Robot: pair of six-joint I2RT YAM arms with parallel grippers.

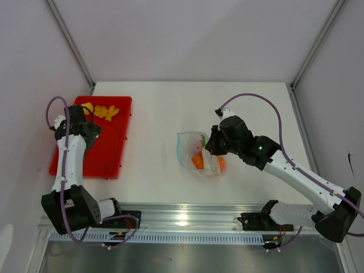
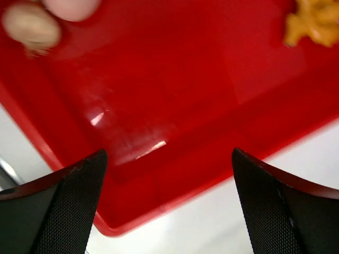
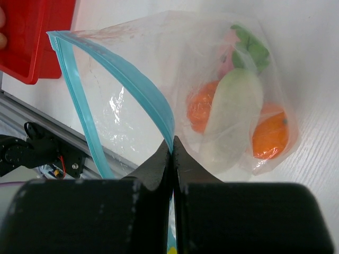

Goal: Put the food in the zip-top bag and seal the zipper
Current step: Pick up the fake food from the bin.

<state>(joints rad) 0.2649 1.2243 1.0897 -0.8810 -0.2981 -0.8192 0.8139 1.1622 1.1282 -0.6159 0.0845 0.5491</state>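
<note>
The clear zip-top bag (image 1: pixel 192 151) lies at mid-table with its mouth held open toward the left. Its blue-teal zipper (image 3: pixel 132 79) is pinched in my right gripper (image 3: pixel 172 140), which is shut on the upper strip. Inside the bag sit food pieces: a white one (image 3: pixel 235 106), two orange ones (image 3: pixel 270 137) and a pink one with a green top (image 3: pixel 228 47). My left gripper (image 2: pixel 168 153) hangs open over the red tray (image 2: pixel 185 79), holding nothing. More food lies on the tray: an orange-yellow piece (image 2: pixel 315 21) and a pale piece (image 2: pixel 32 26).
The red tray (image 1: pixel 111 151) stands at the left of the table with food (image 1: pixel 105 111) at its far end. A metal rail (image 1: pixel 187 219) runs along the near edge. Walls close in the left, back and right.
</note>
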